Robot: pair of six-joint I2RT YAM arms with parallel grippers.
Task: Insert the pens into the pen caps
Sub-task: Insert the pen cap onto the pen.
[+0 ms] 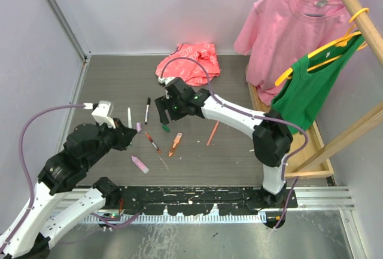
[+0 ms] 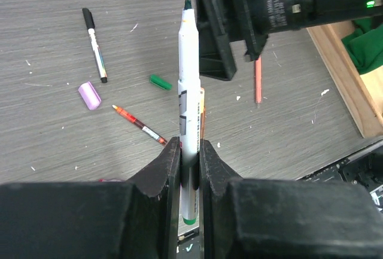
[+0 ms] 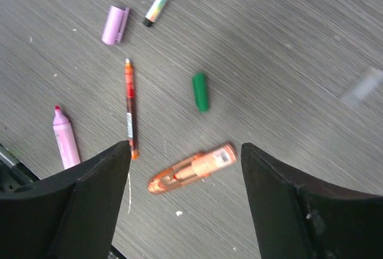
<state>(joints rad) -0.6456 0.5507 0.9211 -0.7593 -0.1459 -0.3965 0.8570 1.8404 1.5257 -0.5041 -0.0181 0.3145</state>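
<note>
My left gripper (image 2: 190, 148) is shut on a white marker (image 2: 189, 91) with its bare green tip pointing away; it also shows in the top view (image 1: 129, 116). My right gripper (image 3: 185, 151) is open and empty, hovering over the short orange pen (image 3: 192, 167). The green cap (image 3: 200, 91) lies just beyond it on the table. A lilac cap (image 3: 115, 24), a dark red pen (image 3: 128, 108), a pink highlighter (image 3: 64, 139) and a black-capped white marker (image 2: 94, 45) lie to the left. A salmon-orange pen (image 1: 212, 133) lies to the right.
A red patterned cloth (image 1: 188, 61) lies at the back of the table. A wooden rack (image 1: 311, 145) with a pink shirt (image 1: 281, 26) and a green top (image 1: 314, 85) stands on the right. Small white scraps dot the table.
</note>
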